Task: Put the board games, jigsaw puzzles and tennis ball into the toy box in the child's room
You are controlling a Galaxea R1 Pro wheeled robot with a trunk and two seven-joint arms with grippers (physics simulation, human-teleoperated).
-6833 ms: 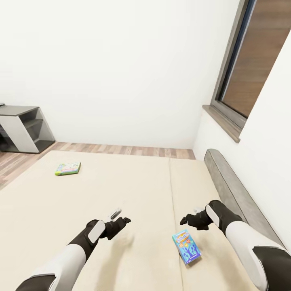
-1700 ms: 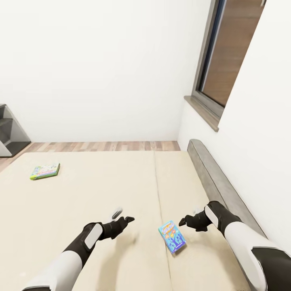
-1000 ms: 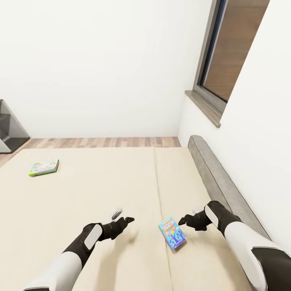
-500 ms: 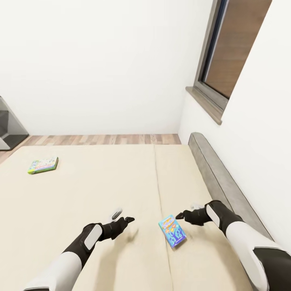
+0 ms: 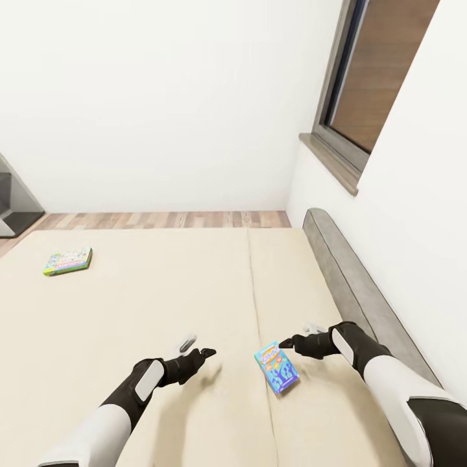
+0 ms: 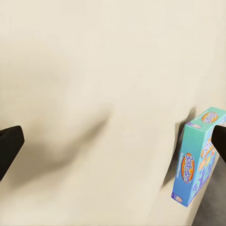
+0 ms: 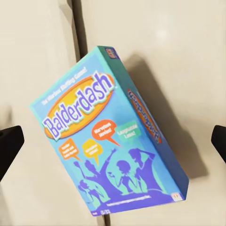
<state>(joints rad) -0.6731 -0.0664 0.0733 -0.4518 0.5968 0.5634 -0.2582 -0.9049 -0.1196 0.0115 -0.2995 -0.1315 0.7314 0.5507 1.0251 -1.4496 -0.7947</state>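
A small blue board game box [image 5: 277, 368], titled Balderdash, lies flat on the cream mattress of the bed [image 5: 162, 292], across the seam. My right gripper [image 5: 296, 336] hangs open just above the box's far end; in the right wrist view the box [image 7: 117, 155] lies between and below my spread right gripper [image 7: 113, 140]. My left gripper [image 5: 198, 347] is open over bare mattress, left of the box. The left wrist view has my left gripper [image 6: 113, 143] wide apart, with the blue box [image 6: 197, 160] off to one side. A white-and-green game box [image 5: 68, 261] lies at the bed's far left.
A grey padded headboard [image 5: 350, 279] runs along the bed's right side against a white wall with a dark-framed window [image 5: 383, 71]. A strip of wood plank floor [image 5: 162, 219] lies beyond the bed. A grey shelf unit [image 5: 13, 207] stands at the left edge.
My right gripper has moved left and now reaches over the blue box's far end. The view has shifted a little. My left arm holds still.
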